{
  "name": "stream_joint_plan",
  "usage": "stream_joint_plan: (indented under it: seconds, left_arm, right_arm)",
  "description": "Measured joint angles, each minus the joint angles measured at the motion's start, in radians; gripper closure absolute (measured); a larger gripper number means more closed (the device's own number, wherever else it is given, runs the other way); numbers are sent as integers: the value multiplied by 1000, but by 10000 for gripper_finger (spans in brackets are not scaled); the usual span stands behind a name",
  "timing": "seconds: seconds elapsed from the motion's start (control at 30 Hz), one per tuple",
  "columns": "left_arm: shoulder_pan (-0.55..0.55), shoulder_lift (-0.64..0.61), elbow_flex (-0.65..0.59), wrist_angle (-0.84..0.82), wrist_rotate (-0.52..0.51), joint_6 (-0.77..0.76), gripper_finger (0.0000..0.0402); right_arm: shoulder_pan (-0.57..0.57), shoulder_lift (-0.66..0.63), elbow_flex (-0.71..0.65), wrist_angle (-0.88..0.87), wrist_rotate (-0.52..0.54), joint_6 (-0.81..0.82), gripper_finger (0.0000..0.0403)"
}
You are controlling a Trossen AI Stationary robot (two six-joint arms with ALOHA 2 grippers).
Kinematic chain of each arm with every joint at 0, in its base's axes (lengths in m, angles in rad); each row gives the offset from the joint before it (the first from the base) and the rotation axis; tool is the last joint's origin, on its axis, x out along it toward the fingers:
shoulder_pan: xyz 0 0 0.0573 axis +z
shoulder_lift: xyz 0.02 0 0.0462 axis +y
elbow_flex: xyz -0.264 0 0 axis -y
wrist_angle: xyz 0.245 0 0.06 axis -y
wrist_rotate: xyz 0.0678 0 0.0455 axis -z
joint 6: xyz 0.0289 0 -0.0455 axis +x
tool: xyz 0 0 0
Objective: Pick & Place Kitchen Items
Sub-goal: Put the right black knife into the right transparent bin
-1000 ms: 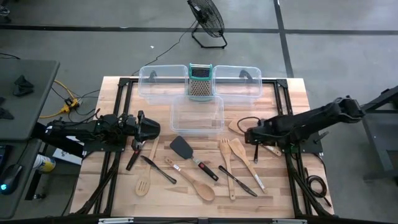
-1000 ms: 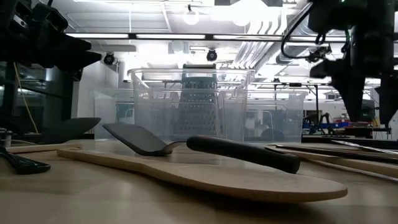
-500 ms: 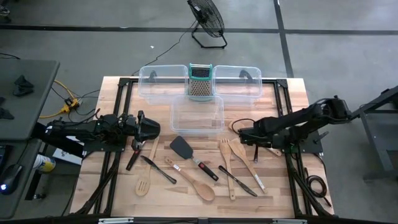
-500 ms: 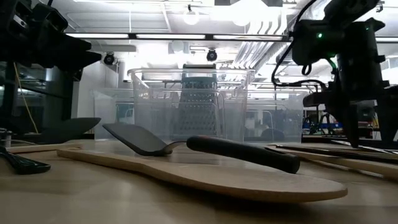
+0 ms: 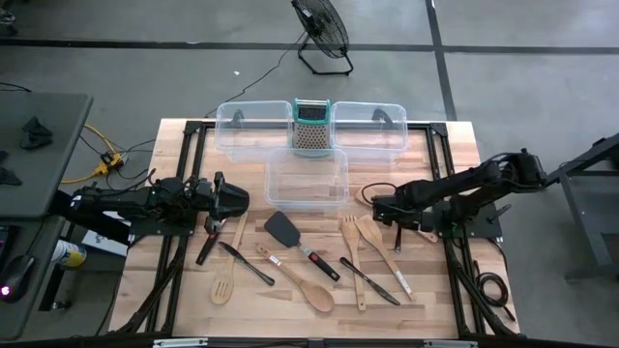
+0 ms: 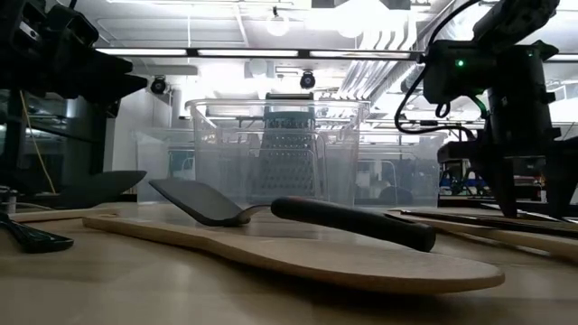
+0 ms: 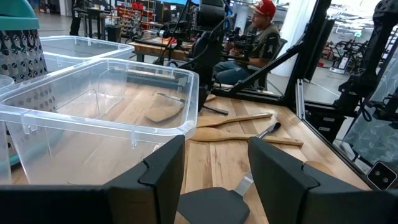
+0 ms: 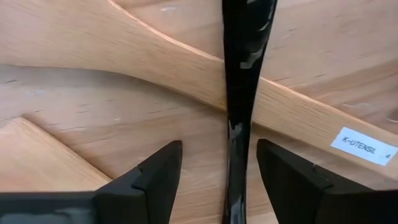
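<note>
Several kitchen items lie flat on the wooden table: a black turner [image 5: 281, 229], a wooden spoon [image 5: 308, 286], a wooden fork [image 5: 353, 253] and others. My right gripper [image 5: 380, 209] points down at the table's right middle, open. In its wrist view its fingers [image 8: 158, 177] stand on either side of a slim black handle [image 8: 242, 87], which lies across a wooden utensil's handle [image 8: 124, 53]. I see no touch. My left gripper [image 5: 235, 200] waits level at the table's left, open, to the left of the black turner's blade [image 7: 211, 208].
Three clear bins stand at the back middle [image 5: 307, 179] [image 5: 253, 129] [image 5: 369, 126], with a teal-topped grater [image 5: 310, 128] between the two far ones. A person sits beyond the table in the left wrist view [image 7: 258, 34]. Bare wood lies near the front edge.
My right gripper has come down toward the table and shifted a little toward the table's left, over the black handle and the wooden utensil. The utensils have not moved.
</note>
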Motion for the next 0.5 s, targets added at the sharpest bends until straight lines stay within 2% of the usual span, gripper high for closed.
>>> stream_joint_plan:
  seconds: [0.3, 0.5]
  left_arm:
    - [0, 0, 0, 0, 0, 0, 226]
    - [0, 0, 0, 0, 0, 0, 226]
  right_arm:
    - [0, 1, 0, 2, 16, 3, 296]
    - [0, 2, -1, -2, 19, -5, 341]
